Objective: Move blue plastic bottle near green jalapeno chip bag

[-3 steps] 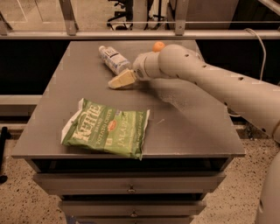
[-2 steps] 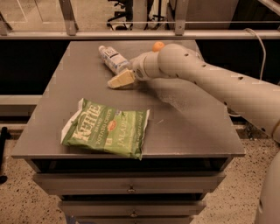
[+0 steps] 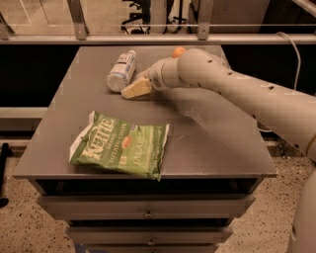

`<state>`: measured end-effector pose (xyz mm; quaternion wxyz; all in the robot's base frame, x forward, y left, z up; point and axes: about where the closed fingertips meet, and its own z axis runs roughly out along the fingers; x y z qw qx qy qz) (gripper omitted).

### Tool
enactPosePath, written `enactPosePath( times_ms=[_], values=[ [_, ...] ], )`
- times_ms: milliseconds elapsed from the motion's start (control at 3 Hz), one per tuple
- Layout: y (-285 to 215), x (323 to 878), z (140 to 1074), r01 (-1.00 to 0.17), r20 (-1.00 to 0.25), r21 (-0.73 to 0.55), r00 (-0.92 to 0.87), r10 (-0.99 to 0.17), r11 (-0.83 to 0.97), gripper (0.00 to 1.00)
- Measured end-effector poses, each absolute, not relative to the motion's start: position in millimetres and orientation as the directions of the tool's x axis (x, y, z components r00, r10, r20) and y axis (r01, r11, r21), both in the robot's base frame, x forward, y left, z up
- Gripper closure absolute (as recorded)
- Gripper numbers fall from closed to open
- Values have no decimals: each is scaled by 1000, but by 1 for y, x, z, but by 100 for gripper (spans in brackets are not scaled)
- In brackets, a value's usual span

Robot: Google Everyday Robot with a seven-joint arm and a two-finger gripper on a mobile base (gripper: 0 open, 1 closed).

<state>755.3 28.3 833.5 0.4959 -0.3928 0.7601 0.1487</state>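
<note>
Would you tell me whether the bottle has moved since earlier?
Yes. The blue plastic bottle, beside the tool, has turned: its cap swung right, toward the orange fruit, its base left.

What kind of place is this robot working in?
Probably an office or lab: a grey drawer cabinet serves as worktop, office chair bases show beyond a glass railing, and the floor is speckled. The gripper is low over the cabinet beside the bottle, beyond the bag.

Grey bench (image 3: 212,148) with drawers (image 3: 148,213) shown. Small orange fruit (image 3: 178,51) placed at far edge, beyond hand (image 3: 132,90) held low over bench rear.
</note>
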Motion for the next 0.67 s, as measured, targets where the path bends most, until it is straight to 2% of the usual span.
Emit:
enactPosePath(
  times_ms=[333, 667],
  values=[
    [28, 755, 834, -745, -871, -163, -200, -449, 647, 96],
    [29, 755, 834, -745, -871, -164, -199, -449, 647, 82]
  ],
)
